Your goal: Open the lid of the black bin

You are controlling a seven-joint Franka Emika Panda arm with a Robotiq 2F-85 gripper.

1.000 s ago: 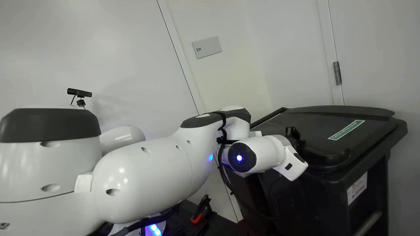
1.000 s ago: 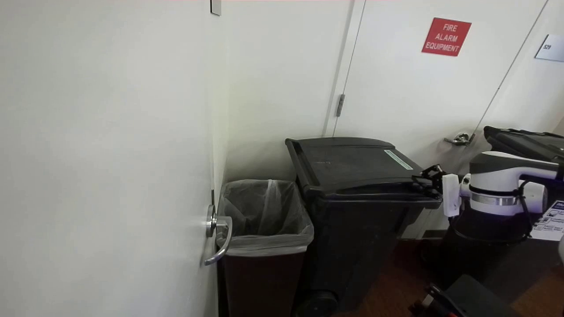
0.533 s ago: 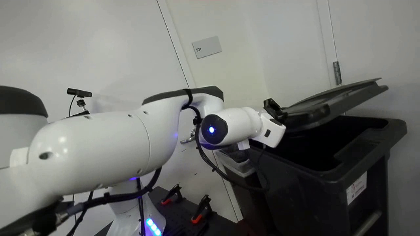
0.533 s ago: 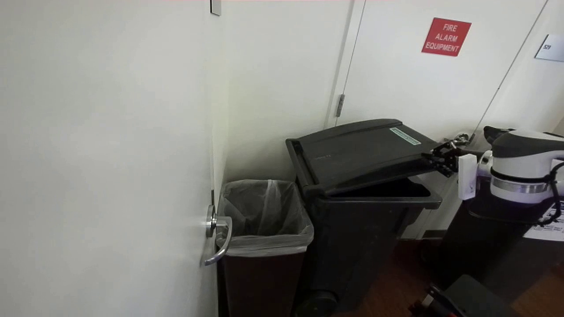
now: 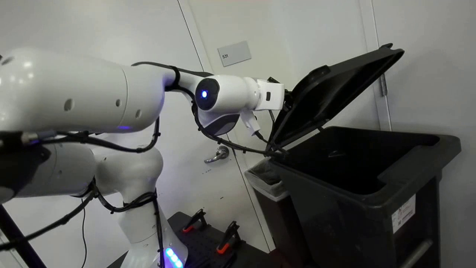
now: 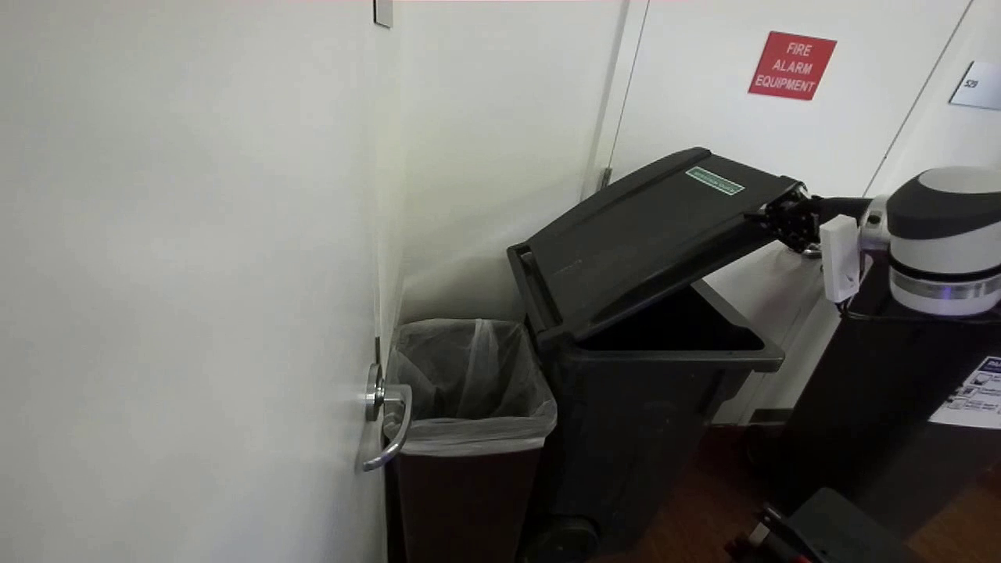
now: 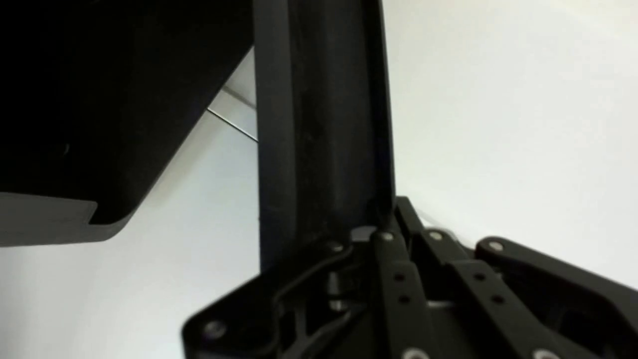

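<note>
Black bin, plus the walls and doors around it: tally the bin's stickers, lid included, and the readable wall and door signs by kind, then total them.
Green-and-white sticker on the lid: 1
White label on the black bin: 1
Red fire alarm sign: 1
531 plate and 529 plate, both number plates: 2
Total: 5
</note>
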